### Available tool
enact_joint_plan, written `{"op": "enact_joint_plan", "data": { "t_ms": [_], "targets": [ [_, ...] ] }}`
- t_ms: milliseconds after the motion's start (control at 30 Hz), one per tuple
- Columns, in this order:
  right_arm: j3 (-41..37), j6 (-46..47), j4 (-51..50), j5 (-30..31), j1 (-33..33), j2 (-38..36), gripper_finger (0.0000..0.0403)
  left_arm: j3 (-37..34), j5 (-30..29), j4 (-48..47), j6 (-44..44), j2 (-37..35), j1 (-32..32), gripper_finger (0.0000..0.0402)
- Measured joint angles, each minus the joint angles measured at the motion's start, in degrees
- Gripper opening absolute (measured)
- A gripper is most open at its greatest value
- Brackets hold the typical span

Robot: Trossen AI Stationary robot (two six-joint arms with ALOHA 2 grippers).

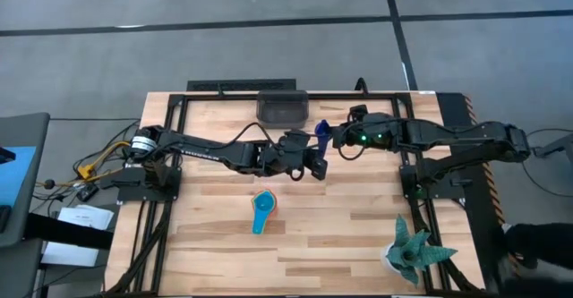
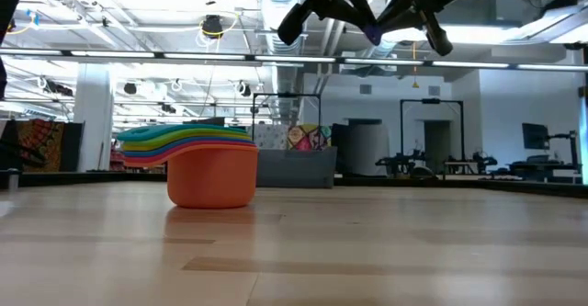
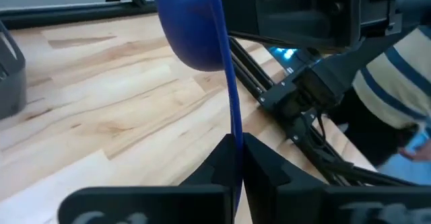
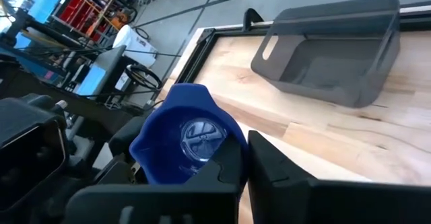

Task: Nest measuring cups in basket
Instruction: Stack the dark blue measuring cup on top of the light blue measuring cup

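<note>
A royal blue measuring cup hangs in the air near the table's far edge, just right of the dark grey basket. My left gripper and my right gripper are both shut on it. The left wrist view shows the cup edge-on. The right wrist view looks into its bowl, with the basket behind. The other cups stand nested in one stack mid-table, orange at the bottom, light blue on top. My left gripper pinches the cup's flat handle near its free end, and the handle runs straight out from between the fingers. The cup is lifted clear and turned on edge. My right gripper is at the bowl's rim, coming from the open side. One finger lies over the inside and the other outside the wall.
A teal spiky plant-like object stands near the table's near right corner. The basket sits on the table against the far edge frame. Bare wood lies around the stack and between it and the basket.
</note>
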Motion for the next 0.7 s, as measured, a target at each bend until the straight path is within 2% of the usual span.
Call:
{"op": "enact_joint_plan", "data": {
  "t_ms": [233, 500, 700],
  "targets": [
    [0.02, -3.67, 0.8, -2.03, 0.0, -0.04, 0.006, 0.0, 1.3, -1.91, -3.83, -0.63, 0.12, 0.0001],
    [0.15, -5.1, 0.87, -2.84, 0.09, -0.11, 0.0097, -0.04, 1.74, -16.22, -11.6, -4.98, -2.5, 0.0],
    [0.15, -5.95, 1.47, -2.44, 0.26, -0.09, 0.0118, -0.04, 6.02, -24.61, -14.74, -8.59, -5.73, 0.0]
  ]
}}
